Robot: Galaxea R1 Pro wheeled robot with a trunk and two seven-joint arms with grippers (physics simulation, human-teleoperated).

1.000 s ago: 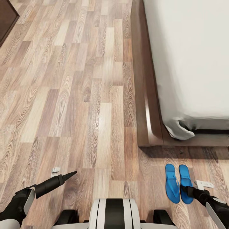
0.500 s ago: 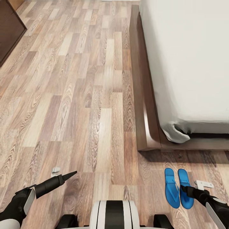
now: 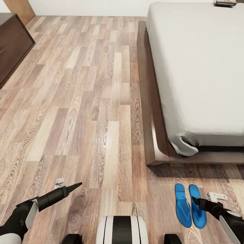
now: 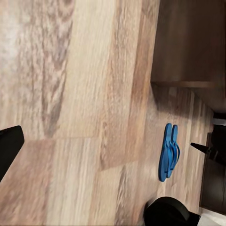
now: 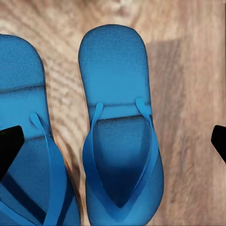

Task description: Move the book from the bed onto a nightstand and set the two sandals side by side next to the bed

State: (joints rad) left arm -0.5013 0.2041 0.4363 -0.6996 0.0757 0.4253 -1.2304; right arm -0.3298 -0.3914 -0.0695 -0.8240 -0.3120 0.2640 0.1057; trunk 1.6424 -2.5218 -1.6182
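The wood-plank floor [image 3: 84,112] is being viewed from the head camera. The bed [image 3: 200,74] is being shown at right, with the book [image 3: 225,3] lying on the mattress at its far edge. The two sandals [image 3: 190,205] are lying side by side, a narrow gap between them, near the bed's foot corner. The right gripper [image 5: 113,141] is being held spread apart over one sandal, empty. The left gripper [image 3: 73,187] is being held over bare floor; its state cannot be told.

Both arms held low, right pincer [image 3: 203,202] spread wide.
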